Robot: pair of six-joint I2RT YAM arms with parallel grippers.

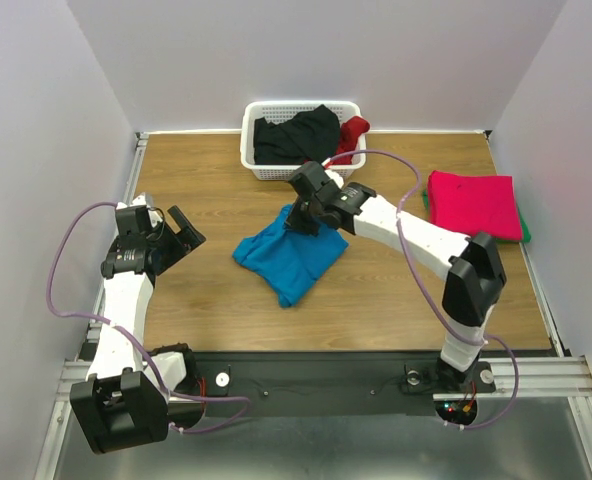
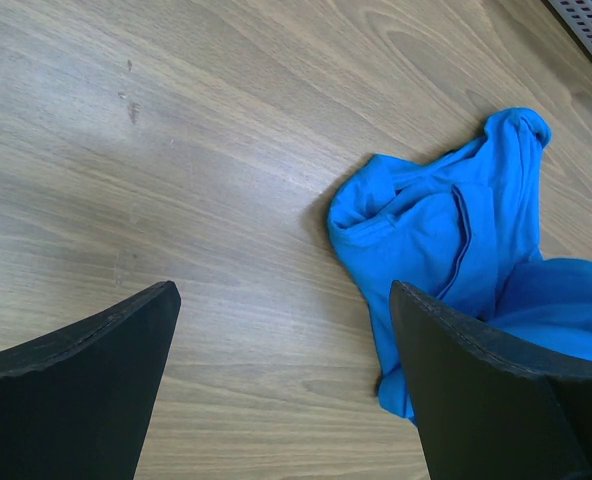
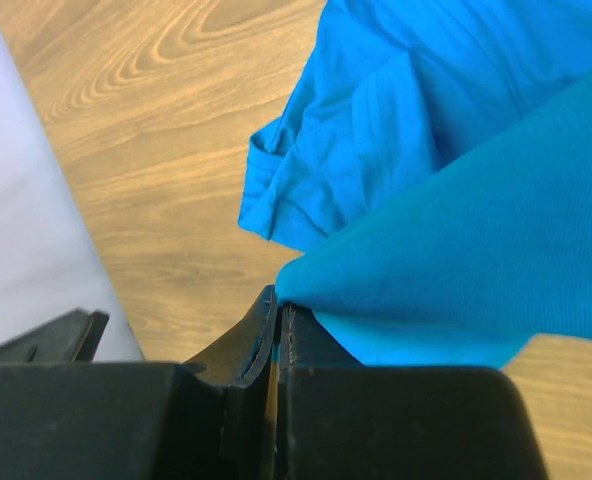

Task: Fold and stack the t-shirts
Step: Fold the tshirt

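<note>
The turquoise-blue t-shirt (image 1: 289, 256) lies crumpled mid-table; it also shows in the left wrist view (image 2: 456, 240) and the right wrist view (image 3: 426, 150). My right gripper (image 1: 301, 218) is shut on the shirt's far edge and lifts it; in the right wrist view the jaws (image 3: 279, 300) pinch a fold of cloth. My left gripper (image 1: 184, 232) is open and empty, above bare table to the left of the shirt (image 2: 281, 330). A folded magenta-red t-shirt (image 1: 473, 203) lies at the right on a green t-shirt (image 1: 524, 228). A black t-shirt (image 1: 294, 133) and a dark red t-shirt (image 1: 353, 137) sit in the basket.
The white lattice basket (image 1: 248, 140) stands at the back middle. The wooden table (image 1: 206, 300) is walled in white on the left, back and right. A black rail runs along the near edge with both arm bases.
</note>
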